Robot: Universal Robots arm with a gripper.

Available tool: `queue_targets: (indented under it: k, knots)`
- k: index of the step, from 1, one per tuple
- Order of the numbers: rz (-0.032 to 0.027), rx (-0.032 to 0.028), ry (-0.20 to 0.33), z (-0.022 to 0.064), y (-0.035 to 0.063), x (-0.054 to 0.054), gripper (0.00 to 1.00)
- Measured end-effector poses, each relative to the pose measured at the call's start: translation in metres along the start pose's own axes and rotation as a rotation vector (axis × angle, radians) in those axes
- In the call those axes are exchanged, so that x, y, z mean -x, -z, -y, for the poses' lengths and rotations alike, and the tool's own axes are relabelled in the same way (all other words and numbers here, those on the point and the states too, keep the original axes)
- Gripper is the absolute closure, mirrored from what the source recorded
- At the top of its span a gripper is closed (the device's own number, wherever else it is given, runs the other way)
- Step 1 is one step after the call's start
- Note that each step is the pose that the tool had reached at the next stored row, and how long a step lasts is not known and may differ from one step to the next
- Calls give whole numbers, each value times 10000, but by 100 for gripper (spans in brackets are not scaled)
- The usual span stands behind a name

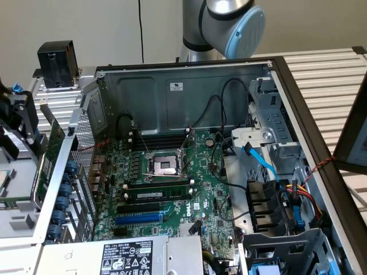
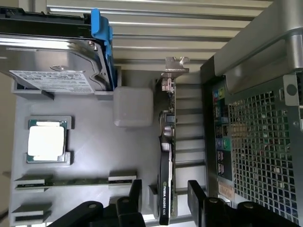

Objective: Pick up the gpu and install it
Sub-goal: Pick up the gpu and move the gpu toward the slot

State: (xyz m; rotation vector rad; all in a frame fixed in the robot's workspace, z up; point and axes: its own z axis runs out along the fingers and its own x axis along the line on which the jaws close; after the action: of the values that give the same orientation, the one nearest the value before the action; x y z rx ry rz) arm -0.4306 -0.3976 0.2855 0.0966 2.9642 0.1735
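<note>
One gpu (image 2: 168, 137), Nvidia lettering (image 2: 163, 201), tool (image 2: 165, 183) spread astride

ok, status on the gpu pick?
Gripper open, straddling the gpu, not gripped. It stands on edge in the grey tray. Hard drive sits apart, nothing blocking.

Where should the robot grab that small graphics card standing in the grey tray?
Probably pinch the gpu across its two flat faces, near the black shroud, away from the metal bracket, coming from its free long edge. It stands on edge in the grey tray; the open end effector straddles it.
</note>
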Motion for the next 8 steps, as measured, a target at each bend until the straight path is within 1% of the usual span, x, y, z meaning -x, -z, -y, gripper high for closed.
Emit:
queue_targets:
  k: [1, 3, 4, 5, 8]
  knots:
    - [53, 23, -21, 2, -3, 0, 49]
    - [187, 50, -68, 5, -9, 2, 49]
    - [223, 57, -114, 7, -17, 1, 49]
    - [234, 60, -175, 10, -33, -2, 49]
    - [264, 31, -418, 27, -85, -11, 49]
